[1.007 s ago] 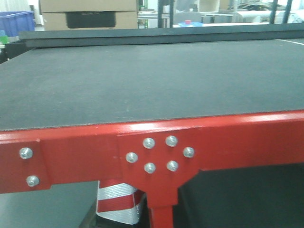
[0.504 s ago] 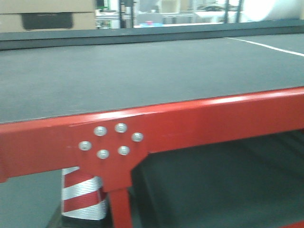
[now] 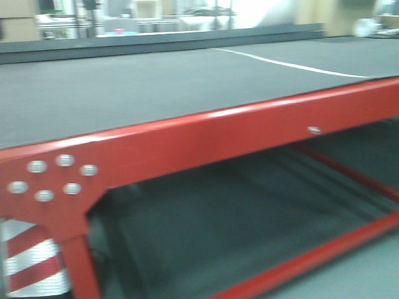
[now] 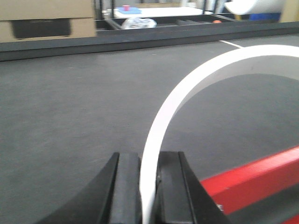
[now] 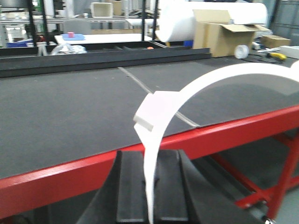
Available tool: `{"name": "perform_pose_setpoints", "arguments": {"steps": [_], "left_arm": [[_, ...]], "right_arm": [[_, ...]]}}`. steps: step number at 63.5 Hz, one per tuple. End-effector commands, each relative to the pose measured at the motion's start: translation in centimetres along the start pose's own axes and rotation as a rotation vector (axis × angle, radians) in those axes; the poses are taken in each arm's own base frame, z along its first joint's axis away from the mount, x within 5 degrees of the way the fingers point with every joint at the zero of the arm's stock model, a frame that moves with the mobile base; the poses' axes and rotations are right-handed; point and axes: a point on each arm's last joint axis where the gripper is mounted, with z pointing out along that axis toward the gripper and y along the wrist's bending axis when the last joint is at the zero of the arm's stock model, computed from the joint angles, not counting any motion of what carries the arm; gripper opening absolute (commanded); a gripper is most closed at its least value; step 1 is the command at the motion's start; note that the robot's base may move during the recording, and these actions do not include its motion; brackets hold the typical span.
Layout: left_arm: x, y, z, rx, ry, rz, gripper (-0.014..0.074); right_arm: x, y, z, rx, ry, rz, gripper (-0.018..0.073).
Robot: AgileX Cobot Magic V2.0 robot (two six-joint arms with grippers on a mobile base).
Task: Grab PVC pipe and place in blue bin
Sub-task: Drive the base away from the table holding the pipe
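Sliding from the middle of the exterior view to its left edge, the bolted bracket (image 3: 53,180) on the red front rail (image 3: 206,134) is showing that the view is swinging right along the table (image 3: 124,87) – a white line (image 3: 280,62) on the mat is now coming into sight. The left gripper (image 4: 148,161) is clamping the PVC pipe (image 4: 187,88) edge-on between narrow fingers, carrying it clear of the mat near the table's front edge, with its arc rising to the right. The right gripper (image 5: 152,158) is pinching a white arc (image 5: 210,77) the same way, just outside the front rail. Whether the two views are showing one piece or two cannot be told. This firm, lifted hold is probably serving transport – the blue bin is not appearing in these views.
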Motion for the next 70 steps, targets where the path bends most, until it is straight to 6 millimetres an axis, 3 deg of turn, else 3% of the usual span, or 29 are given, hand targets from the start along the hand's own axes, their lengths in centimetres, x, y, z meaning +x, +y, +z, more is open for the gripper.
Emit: {"name": "perform_pose_setpoints", "arguments": {"steps": [1,70], "left_arm": [[-0.31,0.01,-0.15,0.000,-0.037,-0.017,-0.0111],[-0.31,0.01,-0.15,0.000,-0.037,-0.017,-0.0111]], "right_arm": [[-0.21,-0.04,-0.10,0.005,-0.027,-0.007,-0.0169],[-0.21,-0.04,-0.10,0.005,-0.027,-0.007,-0.0169]]}}
